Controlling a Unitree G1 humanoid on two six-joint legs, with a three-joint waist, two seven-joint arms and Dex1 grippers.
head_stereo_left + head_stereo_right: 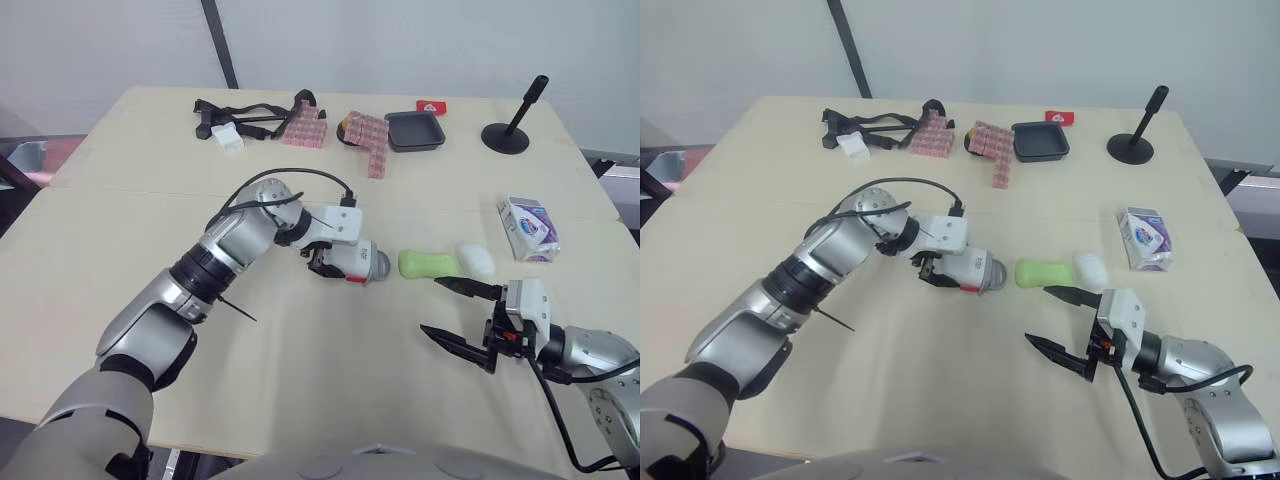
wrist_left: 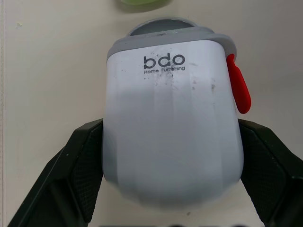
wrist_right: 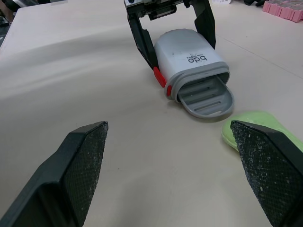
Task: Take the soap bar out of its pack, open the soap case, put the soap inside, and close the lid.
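Pale wood table point(image 1: 320, 400): left gripper point(image 1: 328, 260) clamps the white-and-grey plastic soap case point(image 3: 189, 56), drawer point(image 3: 206, 97) out; right gripper point(image 1: 435, 307) gapes open, probably grabs the green oval soap bar point(image 1: 428, 263) next.

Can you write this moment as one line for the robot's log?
left claw shut on soap case | tray out | green soap on table | right claw open, empty

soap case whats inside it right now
The soap case, gripped by the left gripper, shows a bare grey tray sticking out; the green bar lies outside. Deeper inside is hidden.
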